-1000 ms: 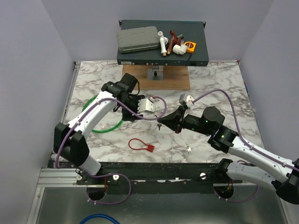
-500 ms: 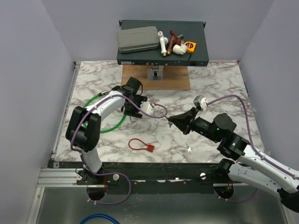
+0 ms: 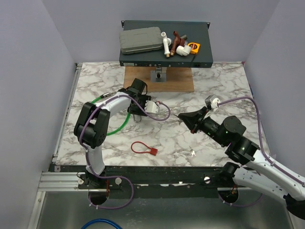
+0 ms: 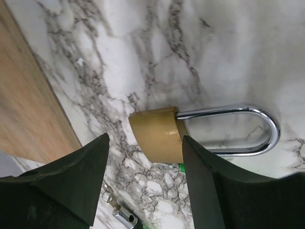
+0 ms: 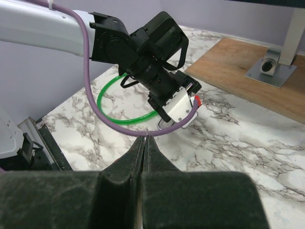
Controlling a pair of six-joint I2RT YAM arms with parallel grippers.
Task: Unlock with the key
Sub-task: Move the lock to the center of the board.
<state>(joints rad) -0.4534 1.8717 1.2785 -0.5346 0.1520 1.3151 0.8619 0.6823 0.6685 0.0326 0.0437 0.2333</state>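
Since a second earlier, left gripper (image 3: 137, 114) had swung toward upper left of centre; right gripper (image 3: 182, 117) had backed off to the right.
Padlock (image 4: 159, 136) lay flat on the marble directly under the left fingers (image 4: 81, 181), which stood apart with the brass body between them; long axis ran left to right in the wrist view, shackle (image 4: 248, 129) pointing right past one finger; left arm nearer by far; right fingers pressed together, well apart from the lock; key in them not discernible.
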